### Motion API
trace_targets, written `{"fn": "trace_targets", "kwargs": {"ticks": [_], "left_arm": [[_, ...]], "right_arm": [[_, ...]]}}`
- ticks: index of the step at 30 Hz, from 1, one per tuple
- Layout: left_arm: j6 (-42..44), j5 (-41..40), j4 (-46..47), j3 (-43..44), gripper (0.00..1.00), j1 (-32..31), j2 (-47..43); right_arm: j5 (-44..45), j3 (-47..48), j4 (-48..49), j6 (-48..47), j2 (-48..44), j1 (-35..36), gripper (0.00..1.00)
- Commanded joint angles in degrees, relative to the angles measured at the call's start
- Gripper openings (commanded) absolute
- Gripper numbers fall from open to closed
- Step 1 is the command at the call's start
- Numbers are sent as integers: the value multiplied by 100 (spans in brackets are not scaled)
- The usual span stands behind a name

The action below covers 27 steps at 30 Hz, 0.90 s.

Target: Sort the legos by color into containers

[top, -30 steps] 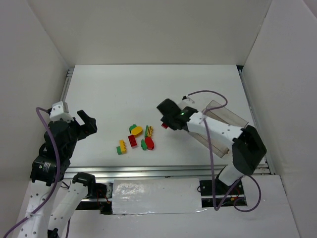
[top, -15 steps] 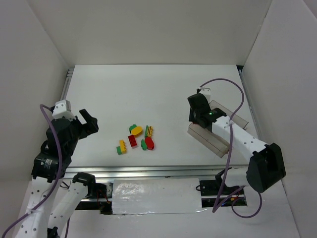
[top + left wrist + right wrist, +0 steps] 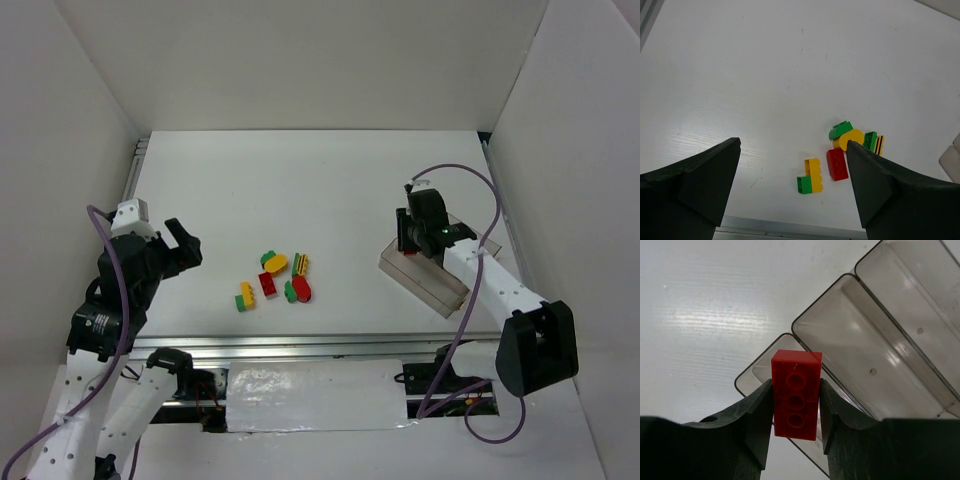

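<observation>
Top view: we note the right gripper [image 3: 410, 238] over the tray's [image 3: 445, 290] end, with the loose bricks [image 3: 275, 275] well apart.
Left wrist: the left gripper [image 3: 792, 150] has its jaws apart and faces those bricks, likely ready to pick.
Right wrist: jaws clamped on a red brick [image 3: 796, 395], seemingly above the end compartment for release.

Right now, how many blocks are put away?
None that I can see: the tray's visible compartments are empty. The right hand holds a red brick over the tray's end. The pile of red, green and yellow bricks lies on the table, ahead of the open left hand.
</observation>
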Motion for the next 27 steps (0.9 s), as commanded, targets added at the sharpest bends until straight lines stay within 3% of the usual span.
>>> {"fn": "trace_targets", "kwargs": {"ticks": [1, 9, 13, 14, 18, 19, 23, 24, 27], "left_arm": [[85, 39, 237, -13, 99, -29, -16], [94, 39, 229, -13, 100, -29, 28], [85, 13, 228, -13, 100, -29, 1], [85, 4, 220, -13, 100, -29, -7], [85, 13, 220, -13, 100, -29, 1], [85, 13, 228, -13, 100, -29, 10], [94, 13, 220, -13, 100, -29, 10], [102, 13, 228, -13, 99, -29, 10], [102, 13, 228, -13, 100, -29, 10]], "right_arm": [[-76, 138, 51, -42, 133, -36, 11], [-127, -3, 175, 11, 37, -28, 26], [-154, -30, 148, 38, 107, -36, 28], [-145, -30, 131, 46, 133, -36, 33], [-171, -108, 174, 117, 116, -36, 34], [-154, -126, 166, 134, 116, -36, 43], [-224, -152, 157, 169, 72, -36, 49], [-198, -179, 166, 187, 63, -36, 65], [-162, -205, 174, 213, 19, -28, 67]]}}
